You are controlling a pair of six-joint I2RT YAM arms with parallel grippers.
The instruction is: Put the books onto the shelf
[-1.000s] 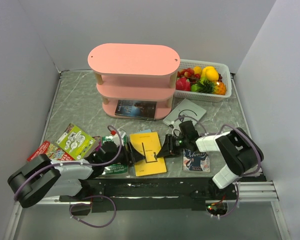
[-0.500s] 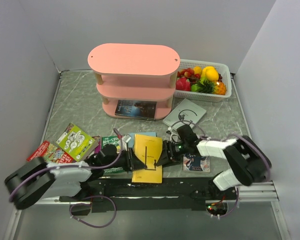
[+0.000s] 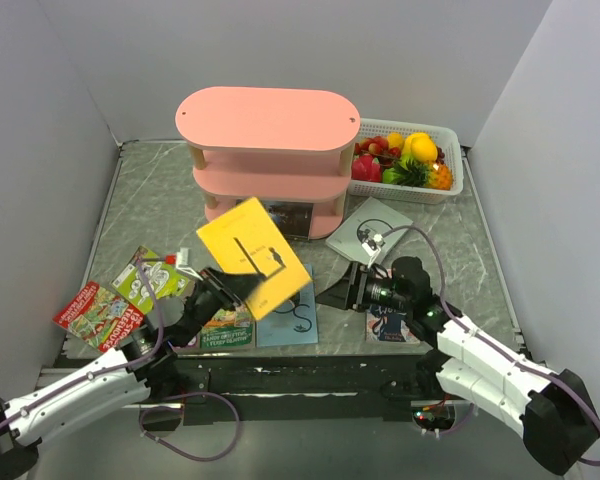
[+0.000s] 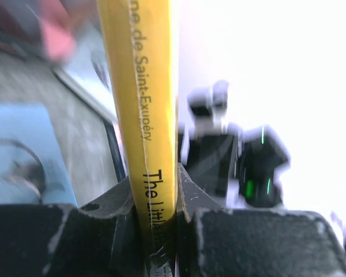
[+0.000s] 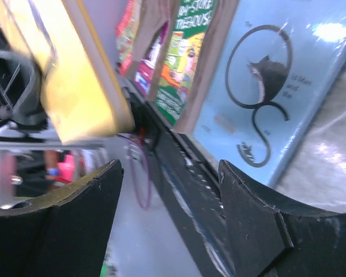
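Nearest the arm bases, the left gripper (image 3: 220,288) is clamped on the spine of the yellow book (image 3: 252,257), holding it tilted in the air above the light blue book (image 3: 290,320). Beside it the right gripper (image 3: 348,290) stands wide apart and empty. A second ago the yellow book lay flat on the light blue book between both grippers, so the pick-up looks done. The next move likely calls for passing it to the right gripper.
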